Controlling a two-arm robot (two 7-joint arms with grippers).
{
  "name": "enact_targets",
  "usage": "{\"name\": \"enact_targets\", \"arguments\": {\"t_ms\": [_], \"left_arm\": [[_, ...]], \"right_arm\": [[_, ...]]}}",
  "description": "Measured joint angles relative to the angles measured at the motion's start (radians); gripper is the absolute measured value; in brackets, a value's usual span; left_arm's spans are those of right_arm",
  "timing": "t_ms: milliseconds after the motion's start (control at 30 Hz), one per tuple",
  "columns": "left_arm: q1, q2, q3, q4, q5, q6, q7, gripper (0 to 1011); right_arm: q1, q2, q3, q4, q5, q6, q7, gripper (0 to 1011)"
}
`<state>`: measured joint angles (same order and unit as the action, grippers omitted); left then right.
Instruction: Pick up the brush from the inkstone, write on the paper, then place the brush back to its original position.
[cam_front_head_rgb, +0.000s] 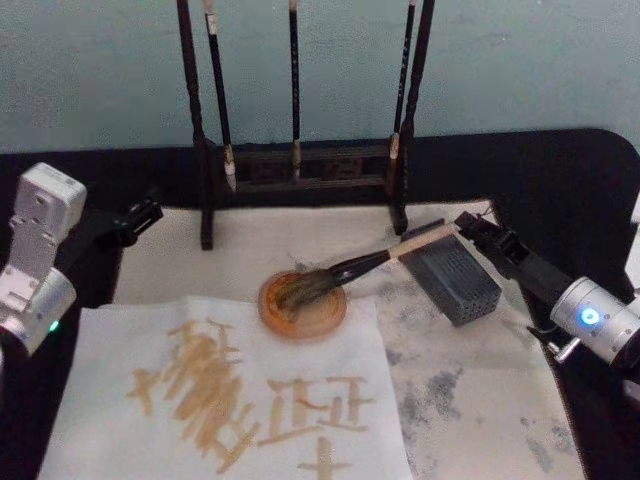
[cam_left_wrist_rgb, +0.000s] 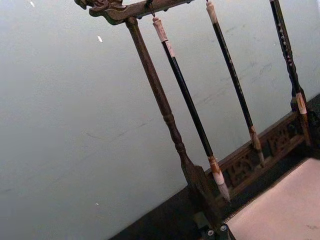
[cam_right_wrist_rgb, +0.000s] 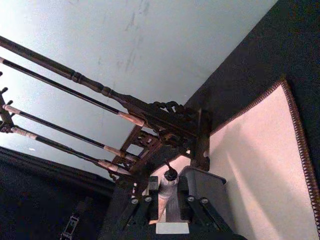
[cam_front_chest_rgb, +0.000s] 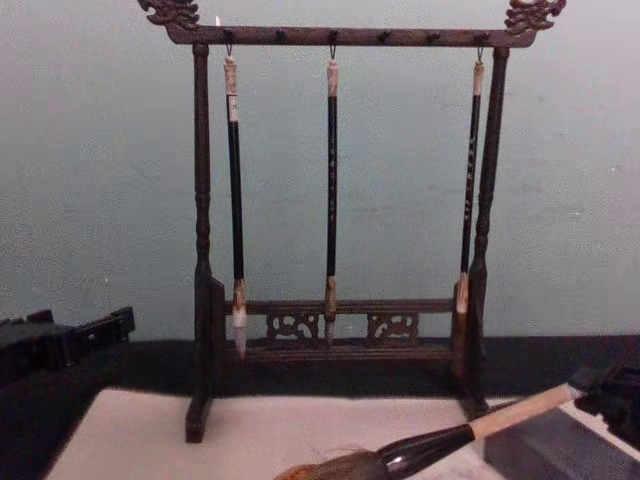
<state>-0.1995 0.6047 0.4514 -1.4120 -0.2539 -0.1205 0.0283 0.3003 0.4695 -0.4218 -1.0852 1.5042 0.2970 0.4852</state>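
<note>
the right claw (cam_front_head_rgb: 464, 227) grips the end of the thick tan-handled brush (cam_front_head_rgb: 360, 265), propped for grasping on a dark grey block (cam_front_head_rgb: 458, 282), bristles on the round orange inkstone (cam_front_head_rgb: 325, 320); the left claw (cam_front_head_rgb: 143, 213) idles at the table's left.

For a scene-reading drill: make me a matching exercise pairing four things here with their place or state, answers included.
1. brush
2. paper
3. thin brushes
4. left gripper

A. hanging from the rack
B. bearing tan strokes
C. left of the rack, over the dark tabletop
D. head in the orange dish, handle in the right gripper

Pairs: 1-D, 2-B, 3-A, 4-C.
</note>
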Motion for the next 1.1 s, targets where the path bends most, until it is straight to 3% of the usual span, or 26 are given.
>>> {"name": "enact_targets", "arguments": {"t_ms": [67, 1100], "left_arm": [[0.000, 0.000, 0.000, 0.000, 0.000, 0.000, 0.000, 1002], [0.000, 0.000, 0.000, 0.000, 0.000, 0.000, 0.000, 1002]], "right_arm": [[0.000, 0.000, 0.000, 0.000, 0.000, 0.000, 0.000, 201], [0.000, 0.000, 0.000, 0.000, 0.000, 0.000, 0.000, 180]]}}
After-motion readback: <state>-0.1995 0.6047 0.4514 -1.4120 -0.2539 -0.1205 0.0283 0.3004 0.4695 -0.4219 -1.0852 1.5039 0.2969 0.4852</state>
